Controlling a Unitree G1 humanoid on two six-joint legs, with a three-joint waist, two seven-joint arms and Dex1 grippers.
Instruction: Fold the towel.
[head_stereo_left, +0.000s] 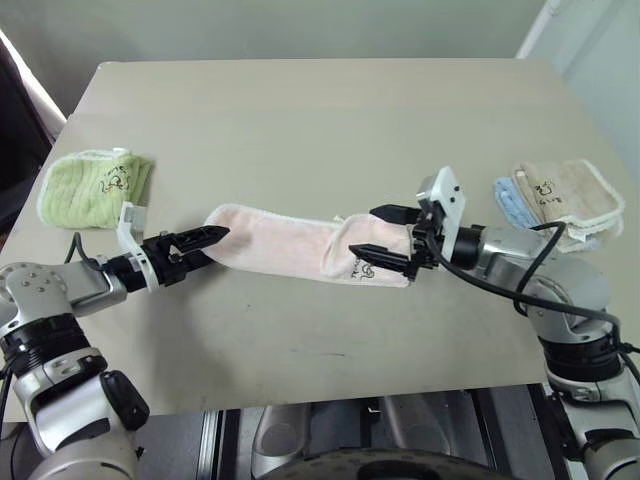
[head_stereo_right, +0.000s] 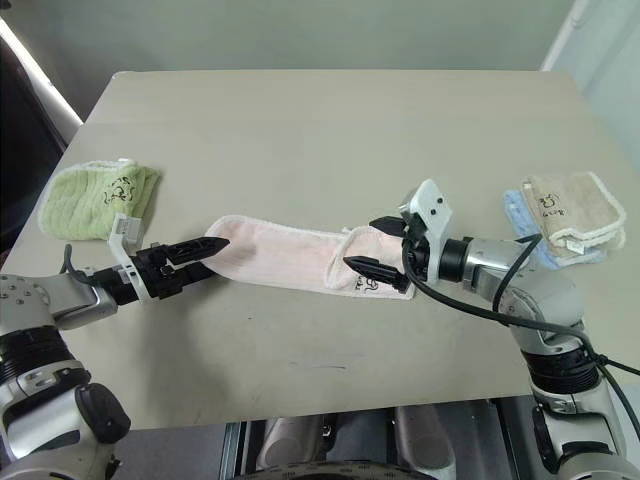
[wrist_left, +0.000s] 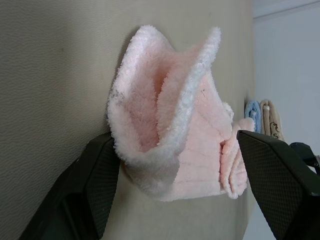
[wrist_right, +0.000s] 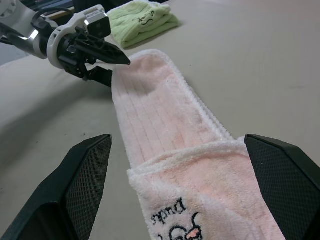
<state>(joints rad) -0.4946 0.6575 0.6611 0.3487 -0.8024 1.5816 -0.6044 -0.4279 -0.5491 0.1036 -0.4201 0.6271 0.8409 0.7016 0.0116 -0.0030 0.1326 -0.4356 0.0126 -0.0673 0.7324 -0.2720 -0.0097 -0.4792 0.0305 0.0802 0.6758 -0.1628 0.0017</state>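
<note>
Towel sits stretched mid-table, folded into a long strip. Left gripper straddles its left end, right gripper the embroidered end, both spread wide, gripping nothing. Green towel lies far left.

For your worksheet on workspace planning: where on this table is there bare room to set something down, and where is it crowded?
Free: the far table half beyond the pink towel, and the near strip before it. Crowded: the middle band, where left gripper and right gripper flank it, between green towel and cream and blue towels.

arms: silver-grey, black joints | cables: black (looping) | fingers: black
</note>
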